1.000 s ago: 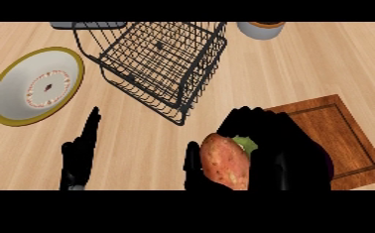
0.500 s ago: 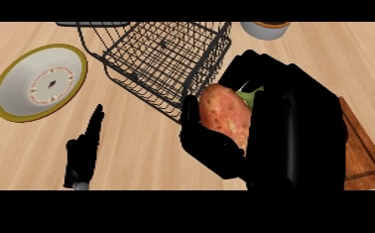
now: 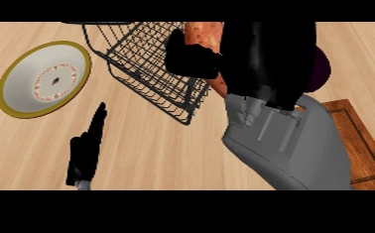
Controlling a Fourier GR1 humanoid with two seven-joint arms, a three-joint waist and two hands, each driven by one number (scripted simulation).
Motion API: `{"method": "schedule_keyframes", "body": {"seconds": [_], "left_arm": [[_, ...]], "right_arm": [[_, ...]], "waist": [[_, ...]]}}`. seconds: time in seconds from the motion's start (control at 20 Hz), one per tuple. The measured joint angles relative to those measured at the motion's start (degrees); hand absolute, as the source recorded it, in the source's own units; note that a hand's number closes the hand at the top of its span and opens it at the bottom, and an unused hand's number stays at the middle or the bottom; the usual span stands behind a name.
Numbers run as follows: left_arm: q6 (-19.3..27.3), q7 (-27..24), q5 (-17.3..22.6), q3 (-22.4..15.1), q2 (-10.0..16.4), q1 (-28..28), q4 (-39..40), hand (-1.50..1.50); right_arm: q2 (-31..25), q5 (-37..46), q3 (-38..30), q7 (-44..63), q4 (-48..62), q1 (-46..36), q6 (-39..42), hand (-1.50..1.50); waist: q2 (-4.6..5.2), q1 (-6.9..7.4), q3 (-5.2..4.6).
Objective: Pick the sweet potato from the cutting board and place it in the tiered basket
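Sweet potato (image 3: 207,33) mottled orange, tiered basket (image 3: 150,76) black wire, plate (image 3: 31,78) white — olive-yellow rim.

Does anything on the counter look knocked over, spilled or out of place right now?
Nothing stands out. The black wire tiered basket sits askew on the wooden counter, nothing spilled; the right hand holds the orange sweet potato at its edge.

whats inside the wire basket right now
Only wood counter shows through the wires of the tiered basket; no item lies in the visible part. The right hand, curled round the sweet potato, hides its right corner.
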Motion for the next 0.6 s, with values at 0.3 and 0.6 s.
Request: {"method": "schedule_keyframes", "body": {"seconds": [0.3, 0.6], "left_arm": [[-0.04, -1.0, -0.38, 0.25, -0.49, 0.29, 0.23, 0.0], [-0.89, -2.61, -0.34, 0.62, -0.86, 0.19, 1.05, 0.0]], "right_arm": [[0.14, -3.69, -2.39, -2.4, 13.18, -5.56, -2.65, 1.5], [0.15, -5.28, -2.25, -3.68, 25.86, -9.51, -6.58, 1.5]], "waist": [[0.15, -0.1, 0.09], [0.26, 0.05, 0.13]]}}
